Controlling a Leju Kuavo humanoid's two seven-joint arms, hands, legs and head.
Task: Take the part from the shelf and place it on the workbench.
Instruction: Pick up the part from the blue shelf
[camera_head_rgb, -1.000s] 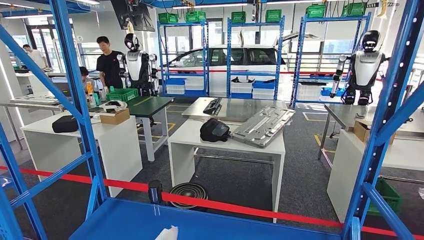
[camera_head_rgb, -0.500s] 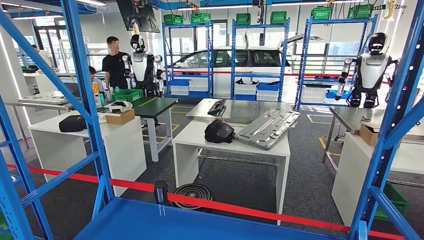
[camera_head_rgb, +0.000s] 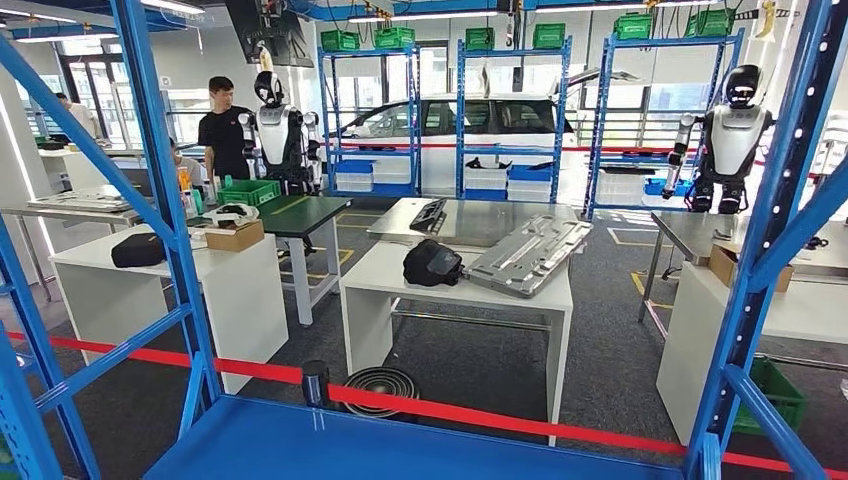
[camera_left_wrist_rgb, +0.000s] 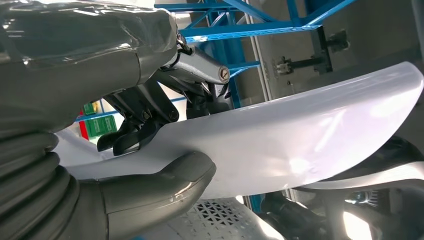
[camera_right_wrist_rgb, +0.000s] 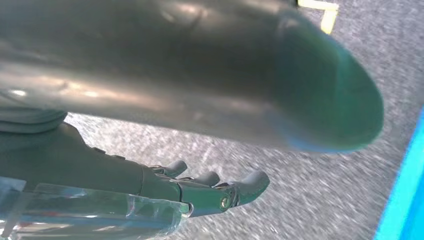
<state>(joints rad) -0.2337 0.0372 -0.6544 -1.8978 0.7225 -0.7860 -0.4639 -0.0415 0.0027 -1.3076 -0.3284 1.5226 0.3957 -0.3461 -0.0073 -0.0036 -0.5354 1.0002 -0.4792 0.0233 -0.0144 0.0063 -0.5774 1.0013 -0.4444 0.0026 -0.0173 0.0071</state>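
Your left hand (camera_left_wrist_rgb: 150, 125) grips the white part (camera_left_wrist_rgb: 300, 145), thumb under it and dark fingers over its edge; its far end is just inside the frame. Your right hand (camera_right_wrist_rgb: 200, 192) holds nothing, fingers loosely apart above grey floor (camera_right_wrist_rgb: 325, 200). No readable writing anywhere. The blue shelf (camera_head_rgb: 400, 445) lies below, the white workbench (camera_head_rgb: 460, 290) beyond.

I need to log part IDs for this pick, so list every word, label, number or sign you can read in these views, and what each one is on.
No text can be read in any view.
White curved plastic part held by the left hand: plain surface, no label or number showing.
Brown cardboard box on the white table: no print that I can make out.
Green plastic crates on top of the blue metal racks: too small to tell any marking.
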